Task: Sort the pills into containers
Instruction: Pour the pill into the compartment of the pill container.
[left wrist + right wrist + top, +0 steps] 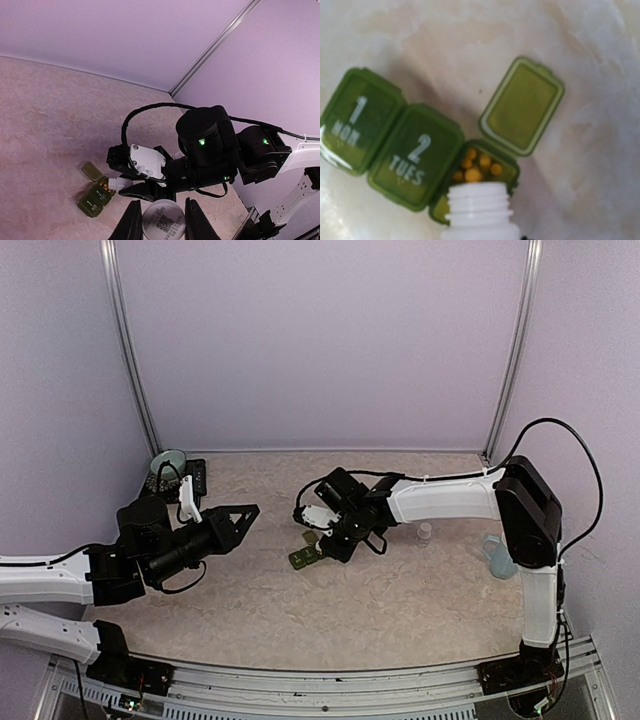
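Presently, the right gripper (pixel 322 528) is clamping a white bottle (pixel 479 207), tipped mouth-down over the containers (pixel 410 150), which are lying near the middle of the table (pixel 400 610). The end compartment is standing open with its lid (pixel 522 105) thrown back, and yellow pills (pixel 475 167) are lying inside. The two compartments marked MON and TUES are sitting closed. The left gripper (pixel 243 514) is hanging toward the left edge, its fingers pressing either side of a round cap (pixel 163 223). It is apparently the bottle's own, though the view cuts it off too low to confirm.

Risks: the bottle mouth is overhanging the compartment's wall, so pills may be dropping outside or overfilling it. Any downward press could be shoving the light strip aside.

Room: bare table is showing on every side of the strip. A small bottle (pixel 425 532) and a pale blue mug (pixel 497 555) are standing well apart toward the right edge, and a pale green bowl (pixel 168 462) is sitting at the far left corner.
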